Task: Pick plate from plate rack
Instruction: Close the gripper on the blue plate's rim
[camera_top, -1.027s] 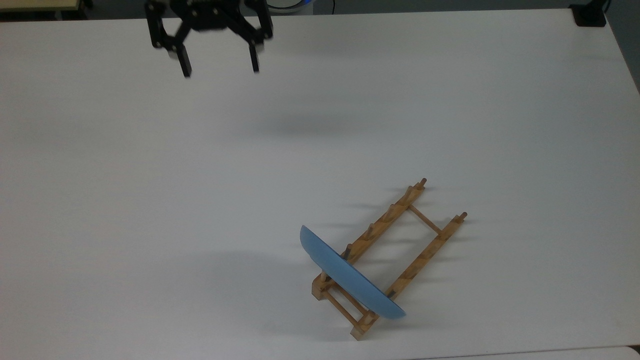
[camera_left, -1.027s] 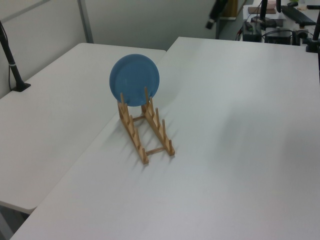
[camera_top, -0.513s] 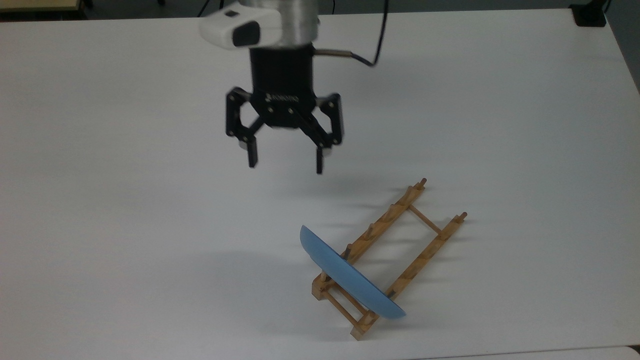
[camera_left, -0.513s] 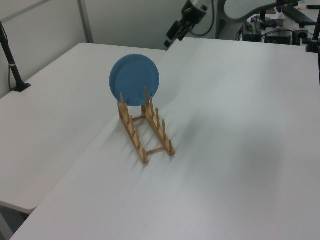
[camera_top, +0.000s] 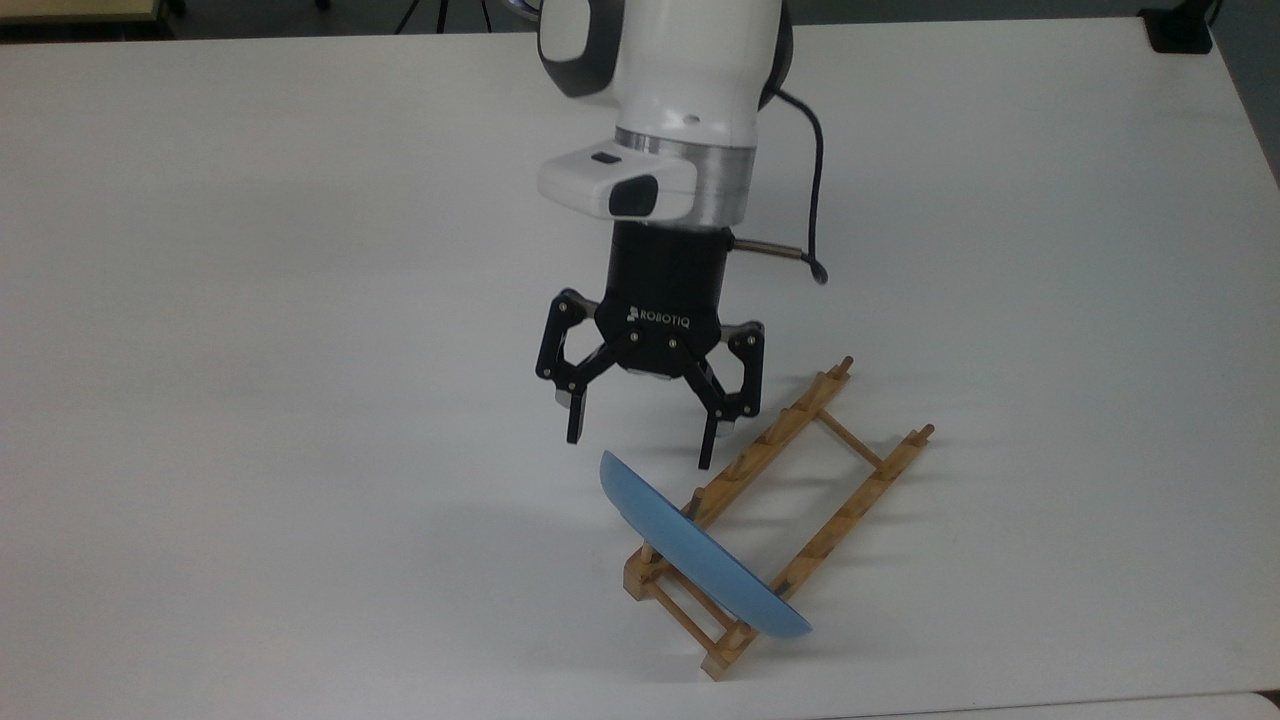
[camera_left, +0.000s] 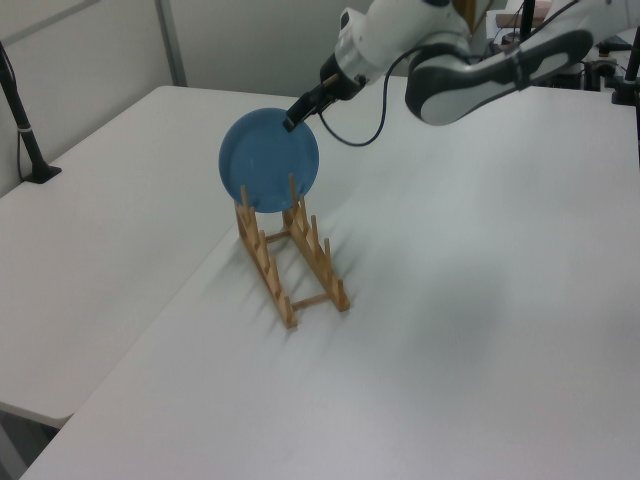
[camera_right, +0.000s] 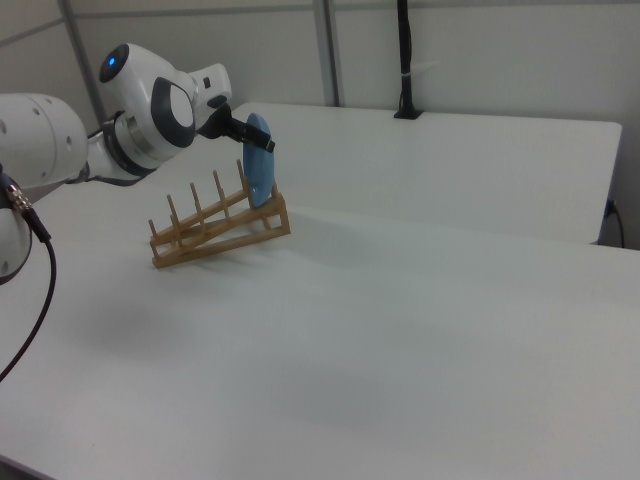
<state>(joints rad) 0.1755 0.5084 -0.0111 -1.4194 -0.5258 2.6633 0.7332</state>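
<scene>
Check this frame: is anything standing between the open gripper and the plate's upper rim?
Nothing visible does. In the top view the gripper hangs open just beyond the plate, which stands on edge at one end of the plate rack. The rack's pegs hold the plate's lower part; its upper rim is free.

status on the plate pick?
Gripper open, above the plate's top edge, no contact seen. Plate upright in the end slot of the plate rack. Nothing in the way.
</scene>
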